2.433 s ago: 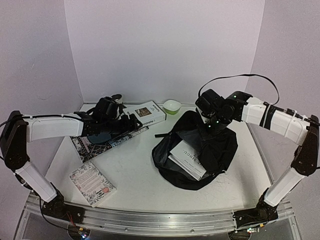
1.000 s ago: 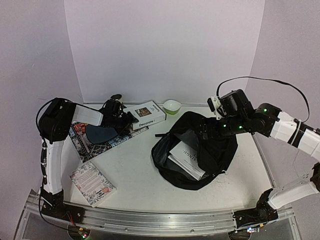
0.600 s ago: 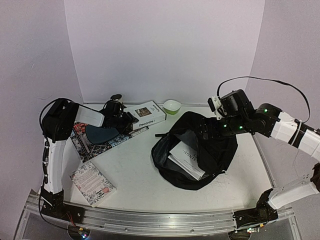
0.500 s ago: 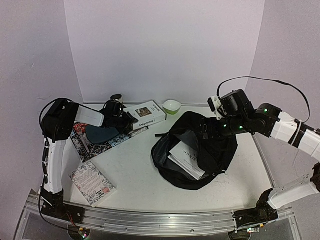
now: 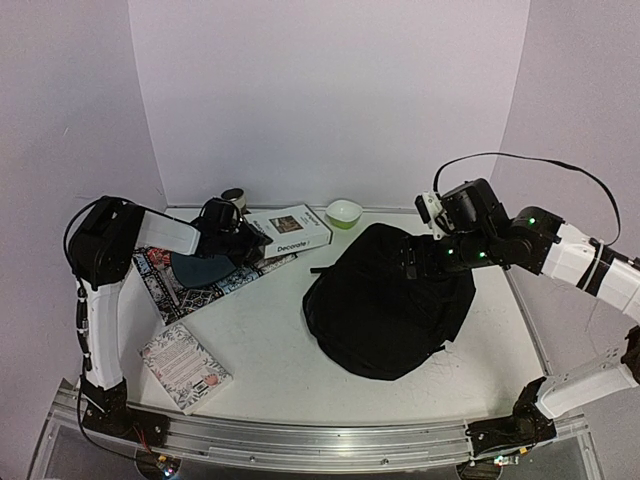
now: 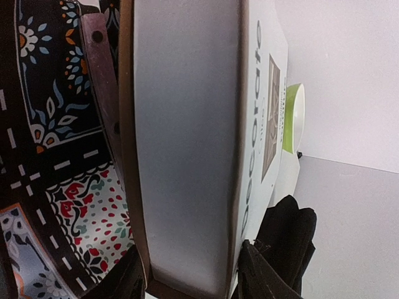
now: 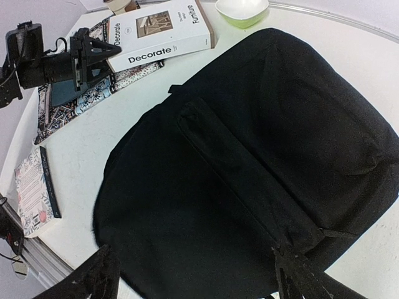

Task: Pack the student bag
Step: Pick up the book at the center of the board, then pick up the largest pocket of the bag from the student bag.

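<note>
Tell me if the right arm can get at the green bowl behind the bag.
Probably yes. The right gripper hangs open over the student bag; the green bowl sits just past the bag's far edge, with nothing on it or between.

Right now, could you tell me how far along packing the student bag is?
Done: unclear, the student bag lies closed. In hand: left gripper grips the Decorate book; right gripper hangs open over the bag. Remaining: that book and the floral book.
</note>
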`<state>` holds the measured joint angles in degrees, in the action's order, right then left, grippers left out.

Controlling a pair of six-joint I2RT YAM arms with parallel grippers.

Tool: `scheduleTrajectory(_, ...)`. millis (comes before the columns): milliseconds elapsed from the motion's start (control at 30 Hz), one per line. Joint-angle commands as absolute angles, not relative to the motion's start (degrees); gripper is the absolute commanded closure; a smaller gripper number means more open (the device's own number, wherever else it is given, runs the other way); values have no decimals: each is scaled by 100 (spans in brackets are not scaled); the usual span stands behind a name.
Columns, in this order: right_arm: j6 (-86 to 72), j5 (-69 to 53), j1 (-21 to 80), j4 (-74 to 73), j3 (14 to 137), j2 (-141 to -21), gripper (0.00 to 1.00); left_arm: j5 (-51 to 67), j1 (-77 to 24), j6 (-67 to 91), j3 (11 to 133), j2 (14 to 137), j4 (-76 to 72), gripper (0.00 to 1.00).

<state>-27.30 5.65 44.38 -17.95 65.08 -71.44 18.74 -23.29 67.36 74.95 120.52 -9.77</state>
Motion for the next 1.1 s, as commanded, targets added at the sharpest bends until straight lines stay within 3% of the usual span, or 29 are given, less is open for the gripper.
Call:
scheduleTrajectory(0, -2658, 653, 4412, -1777, 6690, -7106, 14, 1845, -2412, 6570, 7260, 11339, -968, 66)
scheduleTrajectory(800, -3292, -730, 4412, 148, 7036, -8258, 8, 2065, -2637, 6616, 4745, 7828, -976, 69)
scheduleTrajectory(1067, -2816, -636, 4686, -288, 7084, -8692, 8, 1945, -2632, 6618, 3687, 6557, -949, 69)
